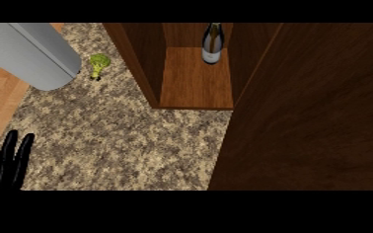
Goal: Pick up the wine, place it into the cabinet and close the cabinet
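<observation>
Nearest, the left hand (16, 159) rests with straight fingers; wine (212, 44) stands inside the cabinet (195, 86), so swinging its door (306, 113) closed remains.

Counter (109, 138): speckled tan and brown granite. Cabinet (306, 128): dark brown wood, with a lighter reddish-brown shelf (195, 86). Wine bottle (212, 44), twelve o'clock: dark glass, pale grey label. Broccoli (98, 64), ten o'clock: yellow-green. Cylinder (36, 54): grey. Hand (15, 160), eight o'clock: black.

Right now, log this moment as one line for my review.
stage: wine placed | dark glass wine bottle: upright inside brown wooden cabinet | cabinet door: open | left hand: open, lower-left edge | right hand: unseen
</observation>
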Controlling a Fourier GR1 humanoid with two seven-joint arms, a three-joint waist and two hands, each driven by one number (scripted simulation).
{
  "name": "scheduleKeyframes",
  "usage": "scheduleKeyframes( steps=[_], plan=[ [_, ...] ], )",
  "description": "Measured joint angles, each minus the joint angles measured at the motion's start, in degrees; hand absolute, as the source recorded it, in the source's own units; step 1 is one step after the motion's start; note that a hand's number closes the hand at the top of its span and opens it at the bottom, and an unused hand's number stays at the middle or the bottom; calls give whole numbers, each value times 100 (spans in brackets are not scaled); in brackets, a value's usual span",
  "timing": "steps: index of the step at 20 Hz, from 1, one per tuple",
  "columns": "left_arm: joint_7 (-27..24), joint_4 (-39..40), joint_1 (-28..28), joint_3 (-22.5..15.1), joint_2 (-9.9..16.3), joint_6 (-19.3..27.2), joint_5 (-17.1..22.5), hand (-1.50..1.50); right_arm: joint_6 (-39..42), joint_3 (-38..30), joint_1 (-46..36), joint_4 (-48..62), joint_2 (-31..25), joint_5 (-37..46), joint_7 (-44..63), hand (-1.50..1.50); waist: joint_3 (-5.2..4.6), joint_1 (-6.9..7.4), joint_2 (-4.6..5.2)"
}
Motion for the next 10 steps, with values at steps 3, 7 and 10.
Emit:
scheduleKeyframes(
  steps=[3, 7, 10],
  plan=[
    [-126, -156, 538, 365, 196, -370, 140, -150, -307, 462, -313, -22, 267, 375, 216, 150, -3, 35, -18],
    [-206, -212, 1014, 996, 359, -861, 435, -150, -845, 1115, -737, -136, 451, 1301, 397, 150, -3, 34, -24],
    [-229, -105, 1233, 1411, 450, -1301, 636, -150, -1305, 1561, -1348, 163, 530, 1880, 400, 150, -2, 46, -16]
  ],
)
